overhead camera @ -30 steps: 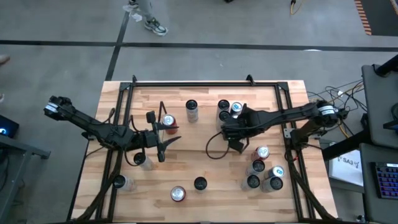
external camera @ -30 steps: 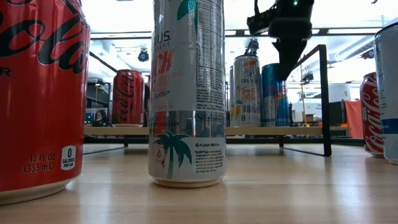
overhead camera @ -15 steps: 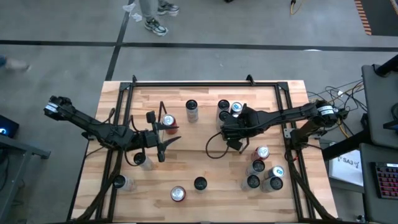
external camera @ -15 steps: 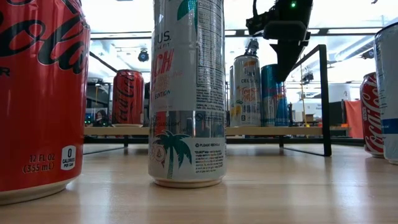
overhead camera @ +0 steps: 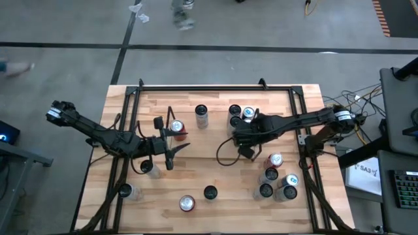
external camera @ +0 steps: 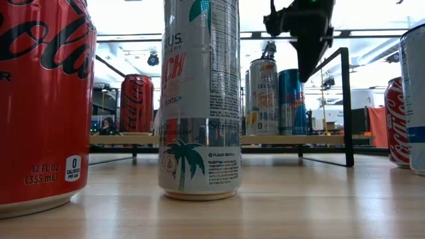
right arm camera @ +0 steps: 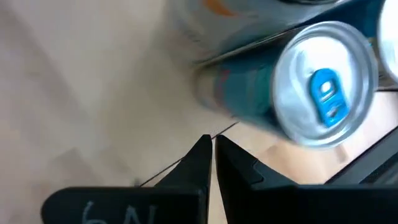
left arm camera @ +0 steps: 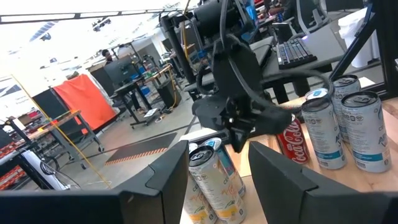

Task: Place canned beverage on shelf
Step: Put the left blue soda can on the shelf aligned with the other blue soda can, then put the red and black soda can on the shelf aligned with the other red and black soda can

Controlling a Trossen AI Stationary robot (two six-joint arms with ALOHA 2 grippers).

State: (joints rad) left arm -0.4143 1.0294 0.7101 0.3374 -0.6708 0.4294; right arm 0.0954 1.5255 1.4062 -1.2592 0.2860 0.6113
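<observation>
Blue-tab can (right arm camera: 323, 93) on shelf (external camera: 292, 140), just beyond closed, empty right fingers (right arm camera: 212, 163); left fingers (left arm camera: 211, 180) apart.

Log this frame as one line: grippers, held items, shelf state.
left gripper: open, empty, mid-table | right gripper: shut, empty, beside blue-tab can | shelf: several cans on it

Shelf (overhead camera: 219, 117) holds a red can (overhead camera: 176, 126), a silver can (overhead camera: 201, 115) and a can cluster (overhead camera: 239, 115); bare gaps lie between them. Loose cans (overhead camera: 274, 179) crowd the right near corner; table (overhead camera: 209, 163) centre stands bare.
</observation>
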